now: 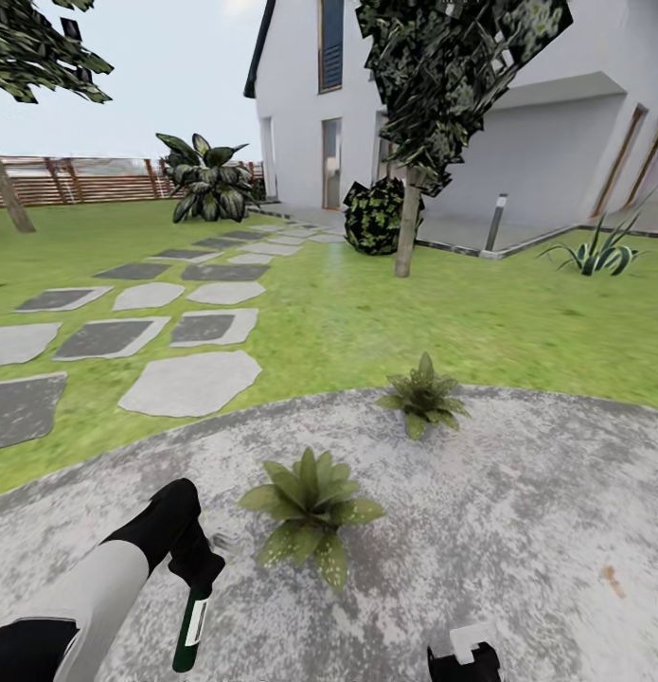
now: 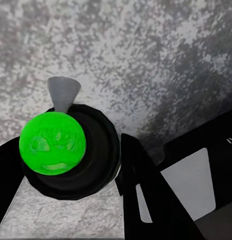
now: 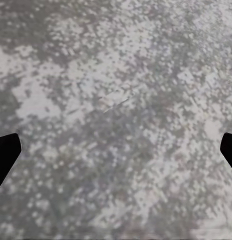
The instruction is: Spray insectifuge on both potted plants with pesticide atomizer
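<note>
My left gripper (image 1: 195,572) is shut on the pesticide atomizer (image 1: 190,627), a dark green bottle with a white label hanging below the hand over the patio. In the left wrist view the atomizer's black head (image 2: 90,165) with a bright green top and grey nozzle (image 2: 63,93) sits between the black fingers (image 2: 143,190). The near potted plant (image 1: 310,507) stands just right of the left hand. Farther back, the second potted plant (image 1: 423,396) grows near the patio's edge. Low in the head view, my right gripper (image 1: 464,654) is open, its fingertips (image 3: 6,152) wide apart over bare paving.
The round grey speckled patio (image 1: 518,511) meets green lawn (image 1: 385,313) behind. Stepping stones (image 1: 191,383) run back left toward a large leafy plant (image 1: 207,178) and a wooden fence (image 1: 82,178). A tree trunk (image 1: 406,227), a dark bush and a white house stand behind.
</note>
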